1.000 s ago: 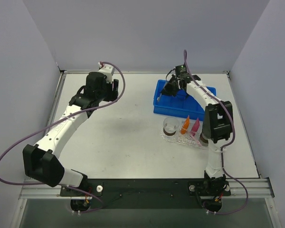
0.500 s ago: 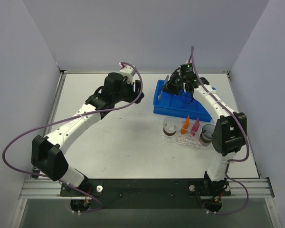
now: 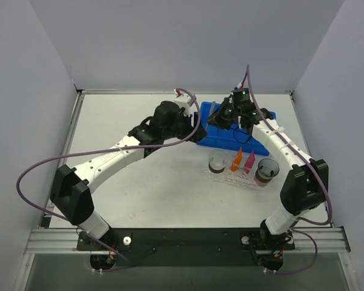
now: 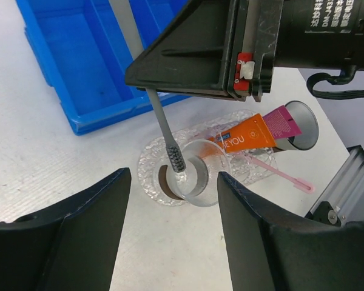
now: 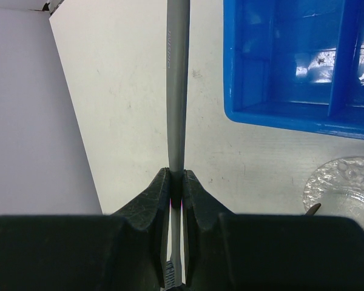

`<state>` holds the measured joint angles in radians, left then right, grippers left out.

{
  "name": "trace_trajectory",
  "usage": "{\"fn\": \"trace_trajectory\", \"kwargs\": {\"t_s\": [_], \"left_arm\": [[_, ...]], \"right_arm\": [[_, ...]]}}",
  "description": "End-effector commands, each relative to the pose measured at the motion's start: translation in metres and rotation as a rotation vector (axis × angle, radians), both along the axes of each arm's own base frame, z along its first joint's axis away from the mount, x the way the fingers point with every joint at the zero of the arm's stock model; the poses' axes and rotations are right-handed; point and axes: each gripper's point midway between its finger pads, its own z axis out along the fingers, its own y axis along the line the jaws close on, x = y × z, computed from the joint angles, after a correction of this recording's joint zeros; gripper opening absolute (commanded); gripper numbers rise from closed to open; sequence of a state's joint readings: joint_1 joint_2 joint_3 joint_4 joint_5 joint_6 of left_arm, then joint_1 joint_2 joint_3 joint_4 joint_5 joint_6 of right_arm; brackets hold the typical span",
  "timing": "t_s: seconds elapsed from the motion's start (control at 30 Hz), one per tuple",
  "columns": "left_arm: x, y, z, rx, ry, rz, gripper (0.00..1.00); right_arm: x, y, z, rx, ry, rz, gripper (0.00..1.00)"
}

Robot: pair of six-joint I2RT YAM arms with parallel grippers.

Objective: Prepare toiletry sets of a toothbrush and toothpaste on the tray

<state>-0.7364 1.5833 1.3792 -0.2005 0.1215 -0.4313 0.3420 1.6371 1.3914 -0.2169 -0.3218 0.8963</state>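
Your left pincer (image 4: 173, 182) hangs spread wide with nothing between its fingers. It looks down on the left end of the tray (image 4: 150, 159), with the blue bin (image 4: 79, 66) just beyond.

Next to the right, your right pincer (image 5: 177, 179) is pressed together on the handle of a grey toothbrush (image 4: 165, 124) and pinches it firmly. The brush hangs tilted, dark bristles at the low end. Overhead, it shows above the bin's left end. From the left wrist, its head lines up with the clear cup (image 4: 197, 176). You cannot tell whether it is inside the cup.

The tray rests on the white surface (image 3: 139, 176), just in front of the bin. On it, left to right:
- clear cup
- orange tube (image 3: 236, 159)
- pink tube (image 3: 250, 161)
- brown cup (image 3: 267, 171)

The two tubes lean side by side. A pink toothbrush (image 4: 279, 173) lies flat on the tray beside them.
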Motion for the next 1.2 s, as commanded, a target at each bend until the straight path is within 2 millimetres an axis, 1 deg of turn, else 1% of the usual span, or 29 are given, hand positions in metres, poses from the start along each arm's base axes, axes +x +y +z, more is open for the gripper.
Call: {"fn": "trace_trajectory", "kwargs": {"t_s": [0.0, 0.07, 0.2, 0.23, 0.27, 0.3, 0.33, 0.37, 0.5, 0.53, 0.6, 0.63, 0.67, 0.73, 0.77, 0.8, 0.83, 0.87, 0.9, 0.97, 1.0, 1.03, 1.07, 1.1, 1.13, 1.17], "left_arm": [[0.001, -0.023, 0.025, -0.084, -0.018, -0.023, 0.69], [0.002, -0.026, 0.018, -0.078, 0.011, -0.011, 0.67], [0.002, -0.033, 0.013, -0.078, 0.038, -0.001, 0.63], [0.000, -0.037, 0.014, -0.083, 0.040, -0.006, 0.61], [0.000, -0.040, 0.010, -0.078, 0.049, -0.008, 0.59], [-0.001, -0.042, 0.009, -0.077, 0.053, -0.007, 0.52], [-0.002, -0.045, 0.010, -0.080, 0.058, -0.007, 0.49], [-0.003, -0.049, 0.006, -0.074, 0.067, -0.010, 0.47], [-0.009, -0.054, 0.000, -0.041, 0.091, -0.031, 0.31], [-0.010, -0.055, -0.001, -0.036, 0.094, -0.040, 0.24], [-0.012, -0.056, -0.004, -0.034, 0.101, -0.051, 0.15], [-0.013, -0.057, -0.003, -0.036, 0.102, -0.053, 0.05], [-0.013, -0.056, -0.002, -0.037, 0.103, -0.054, 0.02], [-0.014, -0.056, -0.001, -0.038, 0.105, -0.053, 0.00], [-0.015, -0.056, 0.000, -0.042, 0.108, -0.058, 0.00], [-0.014, -0.055, 0.001, -0.046, 0.107, -0.057, 0.00], [-0.015, -0.055, 0.004, -0.051, 0.103, -0.063, 0.00], [-0.017, -0.055, 0.006, -0.058, 0.105, -0.077, 0.00], [-0.015, -0.052, 0.007, -0.063, 0.107, -0.080, 0.00], [-0.016, -0.048, 0.015, -0.085, 0.107, -0.095, 0.00], [-0.022, -0.046, 0.014, -0.100, 0.132, -0.136, 0.00], [-0.020, -0.039, 0.021, -0.124, 0.131, -0.140, 0.00], [-0.021, -0.037, 0.026, -0.151, 0.127, -0.164, 0.00], [-0.031, -0.035, 0.031, -0.180, 0.140, -0.224, 0.00], [-0.034, -0.026, 0.033, -0.200, 0.148, -0.245, 0.00], [-0.037, -0.025, 0.039, -0.225, 0.139, -0.279, 0.00]], "right_arm": [[-0.009, -0.001, 0.019, -0.003, -0.061, 0.019, 0.00], [-0.012, -0.001, 0.021, -0.003, -0.068, 0.028, 0.00], [-0.017, 0.000, 0.022, -0.006, -0.069, 0.050, 0.00], [-0.017, 0.000, 0.022, -0.005, -0.070, 0.055, 0.00], [-0.019, 0.001, 0.022, -0.002, -0.068, 0.064, 0.00], [-0.021, 0.001, 0.022, -0.007, -0.067, 0.073, 0.00], [-0.021, 0.001, 0.023, -0.007, -0.069, 0.076, 0.00], [-0.022, 0.002, 0.023, -0.008, -0.071, 0.083, 0.00], [-0.024, 0.003, 0.024, 0.000, -0.071, 0.089, 0.00], [-0.024, 0.003, 0.024, 0.004, -0.070, 0.085, 0.00], [-0.024, 0.003, 0.023, 0.003, -0.069, 0.086, 0.00], [-0.025, 0.002, 0.023, 0.002, -0.074, 0.088, 0.00], [-0.025, 0.003, 0.024, 0.002, -0.074, 0.090, 0.00], [-0.025, 0.001, 0.027, 0.002, -0.084, 0.089, 0.00], [-0.026, -0.001, 0.028, -0.001, -0.086, 0.089, 0.02], [-0.025, -0.002, 0.030, -0.001, -0.096, 0.091, 0.07], [-0.025, -0.004, 0.035, 0.006, -0.104, 0.096, 0.14], [-0.023, -0.006, 0.041, 0.004, -0.125, 0.106, 0.29], [-0.022, -0.009, 0.044, 0.007, -0.133, 0.107, 0.36], [-0.019, -0.023, 0.056, 0.027, -0.162, 0.116, 0.44], [-0.019, -0.030, 0.060, 0.036, -0.173, 0.118, 0.45], [-0.021, -0.037, 0.068, 0.048, -0.195, 0.122, 0.47], [-0.019, -0.050, 0.074, 0.077, -0.209, 0.130, 0.48], [-0.021, -0.056, 0.077, 0.068, -0.234, 0.152, 0.49], [-0.025, -0.062, 0.085, 0.074, -0.260, 0.165, 0.49], [-0.028, -0.071, 0.091, 0.093, -0.277, 0.186, 0.51]]}}
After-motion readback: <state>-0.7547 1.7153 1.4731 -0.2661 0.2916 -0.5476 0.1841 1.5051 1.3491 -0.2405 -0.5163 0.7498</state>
